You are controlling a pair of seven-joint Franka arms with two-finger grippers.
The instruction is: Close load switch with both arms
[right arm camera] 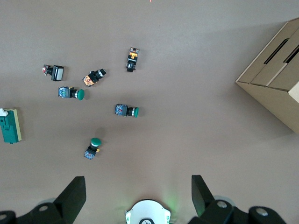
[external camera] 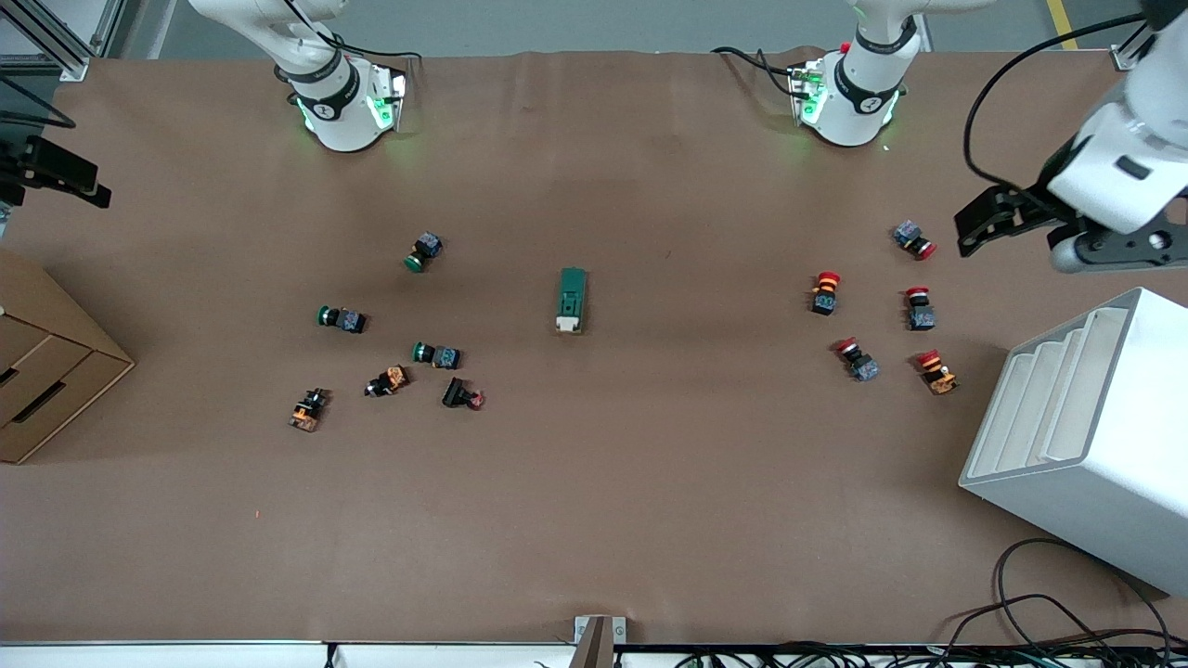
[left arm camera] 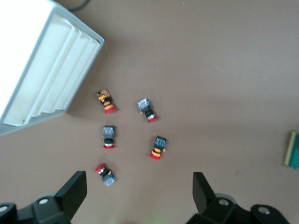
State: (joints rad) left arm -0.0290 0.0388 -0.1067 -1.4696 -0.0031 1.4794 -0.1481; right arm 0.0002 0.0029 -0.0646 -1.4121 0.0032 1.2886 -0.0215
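Note:
The load switch (external camera: 572,299), a dark green block with a white end, lies flat mid-table. It shows at the edge of the left wrist view (left arm camera: 293,149) and of the right wrist view (right arm camera: 10,126). My left gripper (external camera: 1007,232) hangs open and empty in the air by the red-capped buttons (external camera: 825,291), with its fingers wide apart in its wrist view (left arm camera: 139,186). My right gripper (external camera: 65,181) hangs open and empty in the air at the right arm's end. Its wrist view (right arm camera: 138,186) shows the green-capped buttons (right arm camera: 126,110). Neither gripper touches the switch.
Several red-capped push-buttons lie toward the left arm's end, and green-capped and orange ones (external camera: 436,354) toward the right arm's end. A white slotted rack (external camera: 1095,436) stands at the left arm's end. A cardboard drawer box (external camera: 46,371) stands at the right arm's end.

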